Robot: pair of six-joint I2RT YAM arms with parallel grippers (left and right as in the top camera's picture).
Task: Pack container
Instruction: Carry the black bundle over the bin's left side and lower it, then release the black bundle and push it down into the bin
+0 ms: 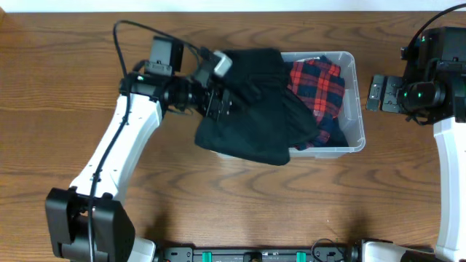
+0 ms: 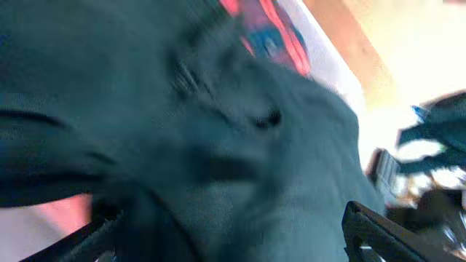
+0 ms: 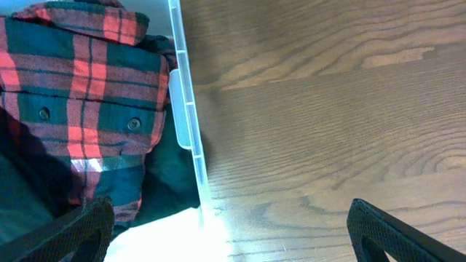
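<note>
Plaid shirt (image 1: 317,87) is in the container (image 1: 356,102); dark garment (image 1: 255,124) hangs over its rim, needs tucking. Your left gripper (image 1: 218,102) is spread wide, clamping nothing.

1. Left arm (image 1: 120,145): white links, black joints, with a black base block (image 1: 87,225) at 7 o'clock.
2. A thin black cable (image 1: 116,40) loops at 11 o'clock.
3. Right arm (image 1: 448,153): white link, black housing, green lights (image 1: 422,93). The right gripper (image 1: 373,93) is black.
</note>
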